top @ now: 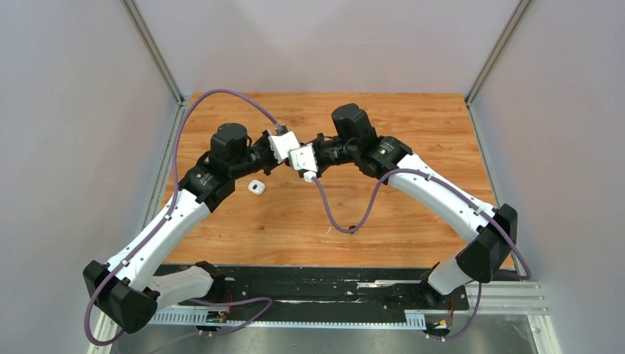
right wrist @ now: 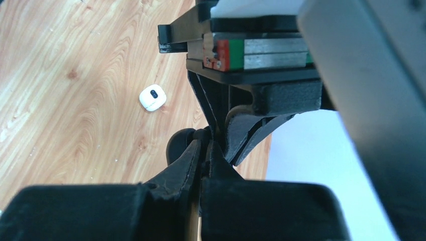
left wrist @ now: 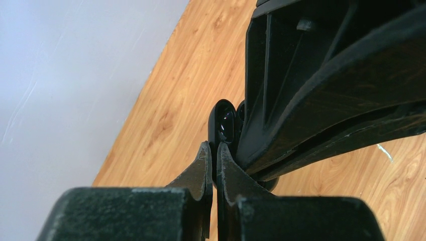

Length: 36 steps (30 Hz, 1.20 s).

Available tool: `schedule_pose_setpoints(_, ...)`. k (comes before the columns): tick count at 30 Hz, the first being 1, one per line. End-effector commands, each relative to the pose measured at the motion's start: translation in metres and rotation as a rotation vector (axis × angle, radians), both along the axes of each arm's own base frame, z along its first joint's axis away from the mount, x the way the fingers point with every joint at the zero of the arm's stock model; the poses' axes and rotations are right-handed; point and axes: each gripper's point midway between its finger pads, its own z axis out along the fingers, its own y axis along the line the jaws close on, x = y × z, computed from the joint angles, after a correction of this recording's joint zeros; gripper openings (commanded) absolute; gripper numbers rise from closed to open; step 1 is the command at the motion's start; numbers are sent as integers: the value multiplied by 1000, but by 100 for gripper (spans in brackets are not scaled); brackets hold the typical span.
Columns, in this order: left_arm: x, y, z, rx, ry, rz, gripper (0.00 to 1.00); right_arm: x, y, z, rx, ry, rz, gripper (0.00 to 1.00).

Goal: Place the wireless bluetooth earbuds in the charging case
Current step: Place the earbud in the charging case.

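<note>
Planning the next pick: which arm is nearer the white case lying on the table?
Left. The left arm lies close beside the white case, on its left; the right arm is farther off, to its right.

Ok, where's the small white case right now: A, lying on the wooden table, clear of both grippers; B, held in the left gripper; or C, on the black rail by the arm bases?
A: the small white case lies by itself on the wooden table, just beside the left arm, with nothing touching it.
</note>
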Motion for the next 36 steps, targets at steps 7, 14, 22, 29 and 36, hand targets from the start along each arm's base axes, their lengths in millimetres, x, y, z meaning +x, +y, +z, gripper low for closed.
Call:
schedule_pose_setpoints(7, -2, -3, 60, -114, -152, -5, 0, 7, -17, -20, -121, -50, -59, 0)
schedule_pose_setpoints(14, -1, -4, 63, -133, -153, 2, 0, -8, -13, -23, -104, 71, -27, 0)
schedule_pose_setpoints(22, -6, -9, 60, -140, -137, -29, 0, -16, -5, -25, -72, 145, 10, 0)
schedule_pose_setpoints(29, -11, -9, 66, -156, -150, -41, 0, -15, -6, -39, -118, 136, 12, 0)
schedule_pose_setpoints(36, -21, -8, 71, -210, -119, -47, 0, -12, -13, -63, -222, 88, -9, 0)
